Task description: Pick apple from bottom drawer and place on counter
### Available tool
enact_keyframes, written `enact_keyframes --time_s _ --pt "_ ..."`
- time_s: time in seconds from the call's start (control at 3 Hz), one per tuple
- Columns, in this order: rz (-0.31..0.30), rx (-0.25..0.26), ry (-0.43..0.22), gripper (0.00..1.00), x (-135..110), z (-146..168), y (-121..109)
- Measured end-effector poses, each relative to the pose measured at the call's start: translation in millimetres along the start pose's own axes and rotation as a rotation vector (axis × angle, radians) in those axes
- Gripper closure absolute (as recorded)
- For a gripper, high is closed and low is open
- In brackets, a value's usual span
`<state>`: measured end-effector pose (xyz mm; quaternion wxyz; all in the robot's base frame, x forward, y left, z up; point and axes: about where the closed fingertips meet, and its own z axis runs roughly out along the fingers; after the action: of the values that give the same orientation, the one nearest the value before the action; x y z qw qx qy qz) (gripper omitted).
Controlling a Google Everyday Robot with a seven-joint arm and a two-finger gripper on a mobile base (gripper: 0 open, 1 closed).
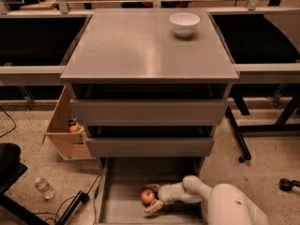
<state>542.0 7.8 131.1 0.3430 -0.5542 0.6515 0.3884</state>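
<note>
The apple (147,197), small and red, lies on the floor of the open bottom drawer (119,207) at the foot of the grey cabinet. My gripper (152,197) reaches in from the right, its white arm coming from the lower right. Its fingers are open and stand on either side of the apple, one behind it (153,188) and one in front (153,208). The apple rests on the drawer floor. The counter (140,48) is the broad grey top of the cabinet, above the two closed drawers.
A white bowl (184,23) stands at the counter's back right. A cardboard box (65,130) with a small orange item leans against the cabinet's left side. A plastic bottle (44,187) and cables lie on the floor at the left. Black table legs stand at the right.
</note>
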Motion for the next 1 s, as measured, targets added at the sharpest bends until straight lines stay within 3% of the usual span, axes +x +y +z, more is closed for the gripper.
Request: enact_keyframes --time_s 1.0 --pt "-0.007 -0.010 -0.019 0.96 -5.1 10.6 2.5"
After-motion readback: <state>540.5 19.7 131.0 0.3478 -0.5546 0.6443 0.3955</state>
